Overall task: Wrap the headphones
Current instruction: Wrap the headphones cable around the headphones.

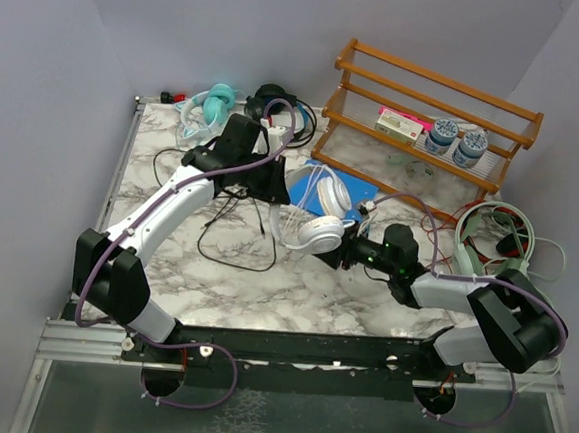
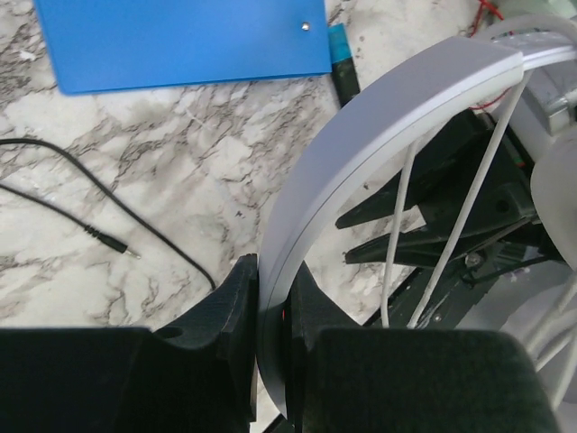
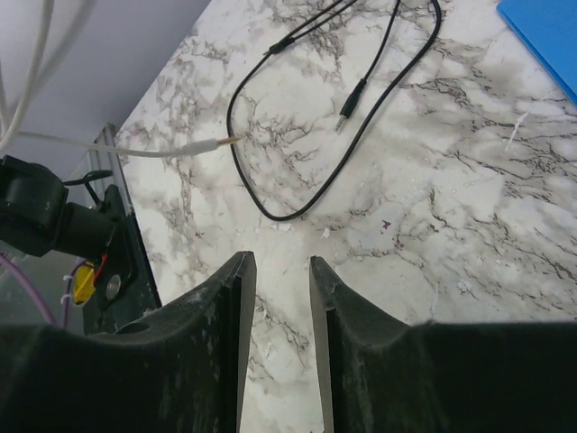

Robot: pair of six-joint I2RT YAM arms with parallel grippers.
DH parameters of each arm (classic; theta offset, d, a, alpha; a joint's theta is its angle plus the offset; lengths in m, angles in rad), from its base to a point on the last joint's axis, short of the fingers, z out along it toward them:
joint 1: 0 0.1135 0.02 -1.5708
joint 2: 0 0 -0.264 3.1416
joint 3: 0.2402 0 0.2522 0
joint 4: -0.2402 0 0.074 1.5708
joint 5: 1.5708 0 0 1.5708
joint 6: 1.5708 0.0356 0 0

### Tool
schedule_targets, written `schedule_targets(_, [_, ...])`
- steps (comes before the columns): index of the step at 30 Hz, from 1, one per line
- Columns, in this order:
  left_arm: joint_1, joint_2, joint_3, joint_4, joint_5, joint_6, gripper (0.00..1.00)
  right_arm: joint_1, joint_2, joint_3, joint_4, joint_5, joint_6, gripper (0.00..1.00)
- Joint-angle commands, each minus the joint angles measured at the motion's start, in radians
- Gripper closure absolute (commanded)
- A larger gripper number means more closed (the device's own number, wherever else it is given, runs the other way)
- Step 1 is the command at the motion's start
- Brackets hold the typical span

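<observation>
Left claw (image 2: 270, 293) is clamping down on the headband of the white headphones (image 2: 361, 135). The band is arcing up and off to its right, with the thin white cable (image 2: 457, 225) running across it. Right claw (image 3: 275, 271) is sitting with jaws apart and nothing between them, just over the marble table (image 3: 451, 234). A black cable (image 3: 275, 216) is looping right ahead of it.

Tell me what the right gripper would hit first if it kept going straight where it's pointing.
Most likely the marble tabletop: the right gripper angles down at bare marble. The black cable loop lies just beyond, and depth is unclear, so it might catch that first.
</observation>
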Motion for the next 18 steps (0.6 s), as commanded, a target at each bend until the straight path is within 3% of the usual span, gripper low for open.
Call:
schedule_targets(1, [-0.003,-0.028,0.051,-0.049,-0.108,-0.006,1.0,-0.005,0.005,0.001,-0.012,0.017,0.014,0.58])
schedule_targets(5, [-0.002,-0.037,0.054,-0.051,-0.165,-0.027,1.0,-0.006,-0.012,-0.002,-0.045,0.034,0.027,0.49])
schedule_targets(12, [-0.003,-0.046,0.038,-0.052,-0.276,-0.038,1.0,-0.006,-0.101,0.011,-0.187,0.153,0.072,0.48])
schedule_targets(18, [-0.003,-0.053,0.02,-0.054,-0.402,-0.056,1.0,-0.006,-0.229,0.033,-0.335,0.253,0.007,0.47])
